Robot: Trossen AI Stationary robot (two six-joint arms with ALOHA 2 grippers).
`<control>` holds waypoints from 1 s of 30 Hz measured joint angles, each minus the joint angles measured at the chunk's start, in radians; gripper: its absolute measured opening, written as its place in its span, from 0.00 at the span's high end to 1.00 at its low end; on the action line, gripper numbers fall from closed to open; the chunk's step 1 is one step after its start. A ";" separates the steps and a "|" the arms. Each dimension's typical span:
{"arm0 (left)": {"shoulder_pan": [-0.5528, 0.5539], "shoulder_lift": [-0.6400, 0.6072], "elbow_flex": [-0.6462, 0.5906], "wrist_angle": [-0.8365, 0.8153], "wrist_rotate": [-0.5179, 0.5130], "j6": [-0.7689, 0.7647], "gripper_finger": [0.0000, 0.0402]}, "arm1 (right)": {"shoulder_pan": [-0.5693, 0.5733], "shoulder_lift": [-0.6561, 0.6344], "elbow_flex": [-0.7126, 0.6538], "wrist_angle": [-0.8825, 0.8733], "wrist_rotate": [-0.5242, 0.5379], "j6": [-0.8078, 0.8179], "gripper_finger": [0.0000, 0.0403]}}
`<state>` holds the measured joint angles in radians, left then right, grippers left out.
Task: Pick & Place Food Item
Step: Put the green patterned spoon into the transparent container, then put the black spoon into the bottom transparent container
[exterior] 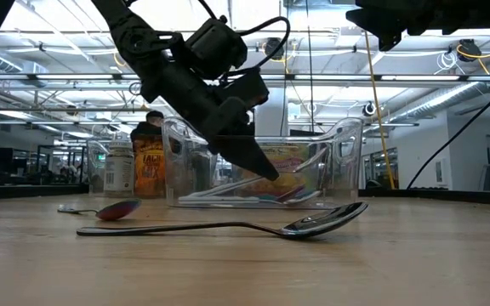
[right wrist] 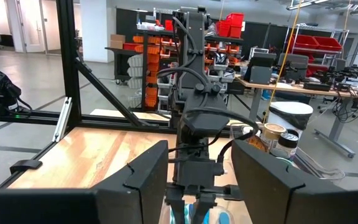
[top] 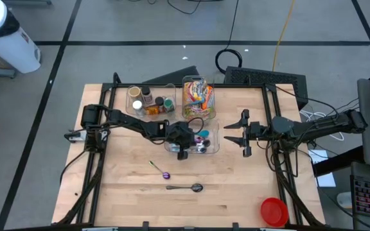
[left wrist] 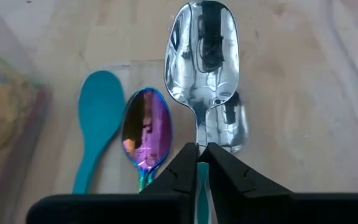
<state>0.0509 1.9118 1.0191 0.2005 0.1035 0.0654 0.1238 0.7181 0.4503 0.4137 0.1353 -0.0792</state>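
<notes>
Left gripper down inside a clear bin near the middle of the table, fingers clenched on the thin handle of a steel spoon. Spoon bowl pointing away from the fingers, shiny side up. Just under it, partly hidden, what looks like one more steel bowl. Beside it in the same bin a purple spoon and, next to that, a teal spoon, both lying flat and side by side.

Right gripper hanging in the air just beside the right side of the bin, jaws apart, grasping nothing.

Snacks in colourful packets, untouched, in a second clear tub at the back edge, right behind the bin. To its left, also at the back edge, a tub with jars.

Toward the front edge, on the bare wood: a small spoon with purple bowl, then a long spoon closer to the edge. Near the front right corner, a red bowl.
</notes>
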 joint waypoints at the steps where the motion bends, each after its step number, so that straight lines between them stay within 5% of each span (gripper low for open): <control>1: 0.000 0.000 0.000 -0.002 -0.014 -0.002 0.92 | 0.000 0.000 0.000 0.000 0.000 0.000 0.58; 19: -0.006 -0.009 0.000 -0.020 -0.054 -0.028 0.84 | 0.000 0.000 0.000 0.000 0.000 0.001 0.58; 30: -0.052 -0.297 0.001 -0.181 -0.053 -0.077 0.51 | 0.000 0.000 0.000 0.000 0.000 0.008 0.58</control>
<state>-0.0016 1.6143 1.0203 0.0193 0.0505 -0.0120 0.1238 0.7185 0.4503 0.4136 0.1351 -0.0715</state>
